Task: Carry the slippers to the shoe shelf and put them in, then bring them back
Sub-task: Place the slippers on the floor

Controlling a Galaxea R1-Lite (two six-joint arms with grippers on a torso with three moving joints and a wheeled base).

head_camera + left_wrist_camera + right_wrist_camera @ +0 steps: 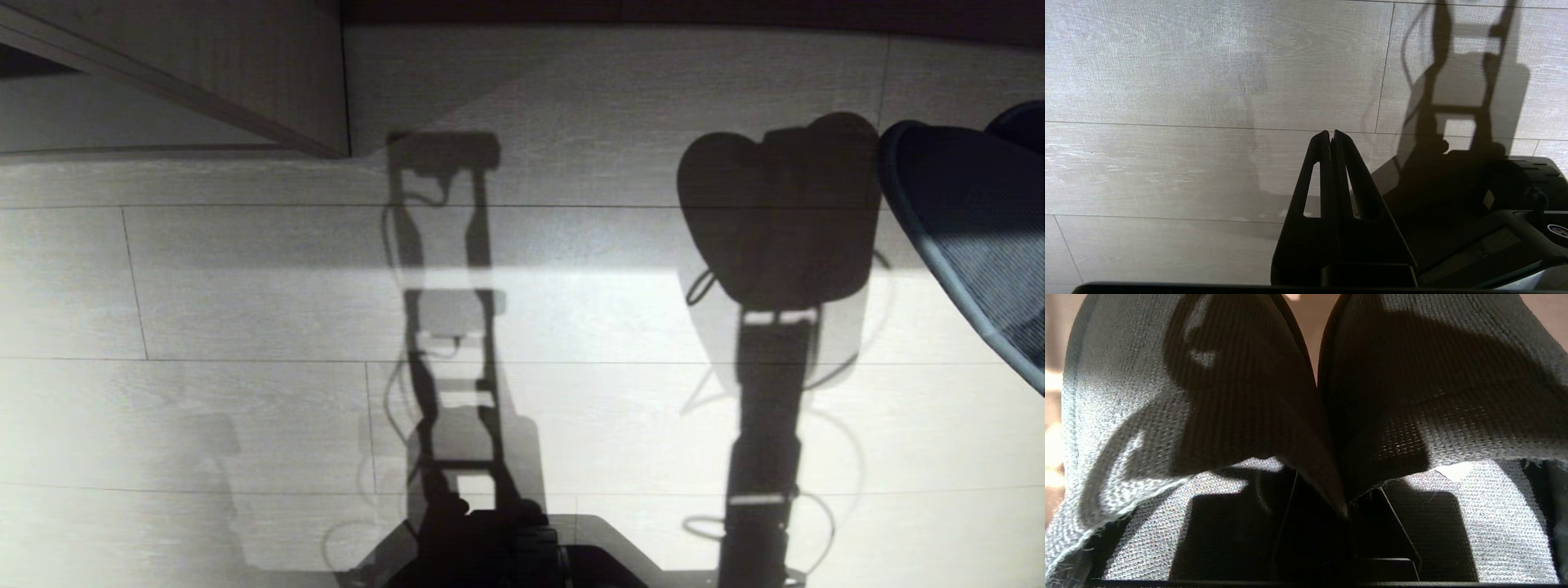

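In the right wrist view the pair of slippers fills the picture, one slipper (1167, 396) beside the other (1433, 375), both of blue-grey woven fabric with their toes pointing away. My right gripper (1339, 498) is shut on their two inner edges, pinched together. In the head view the slippers (971, 220) hang above the floor at the right edge, and their shadow falls on the floor to the left of them. A corner of the shoe shelf (245, 82), pale wood board with a slanted panel, shows at the far left. My left gripper (1329, 134) is shut, empty, well above the floor.
The floor (245, 327) is pale wood-look planks under strong side light. Shadows of both arms and cables lie across it. My dark base (506, 555) shows at the near edge, and a dark strip runs along the far wall.
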